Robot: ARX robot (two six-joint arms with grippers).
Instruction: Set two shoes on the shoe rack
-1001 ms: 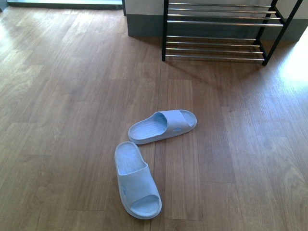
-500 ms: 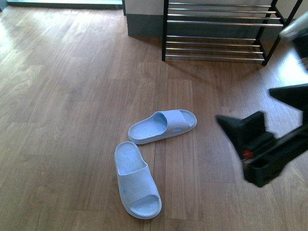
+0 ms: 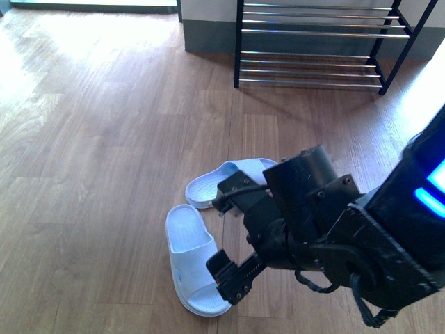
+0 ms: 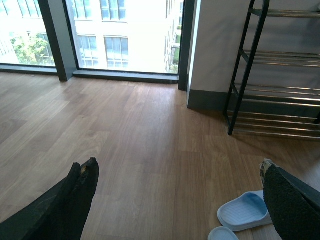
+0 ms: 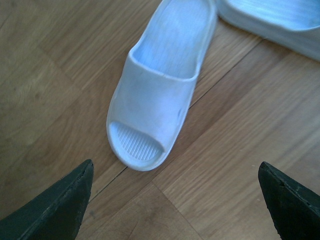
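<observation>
The near slide (image 3: 186, 245) lies before the far slide (image 3: 208, 186), the shoe rack (image 3: 313, 73) well behind

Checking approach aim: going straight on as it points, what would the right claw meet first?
Probably the nearer pale blue sandal, toe end, ahead between the open fingers of the right claw; depth is unclear.

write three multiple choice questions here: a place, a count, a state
1. Where do the sandals lie?
A) on the floor before the shoe rack
B) on the rack's lowest bars
C) on its top tier

2. How many sandals show in the front view?
A) one
B) two
C) four

3. How is the right claw?
A) shut on a sandal
B) open at the nearer sandal
C) shut on a rack bar

1 A: both rest on the boards, short of the rack.
2 B: one pair, no more.
3 B: its fingers stand wide apart, the sandal between them.
</observation>
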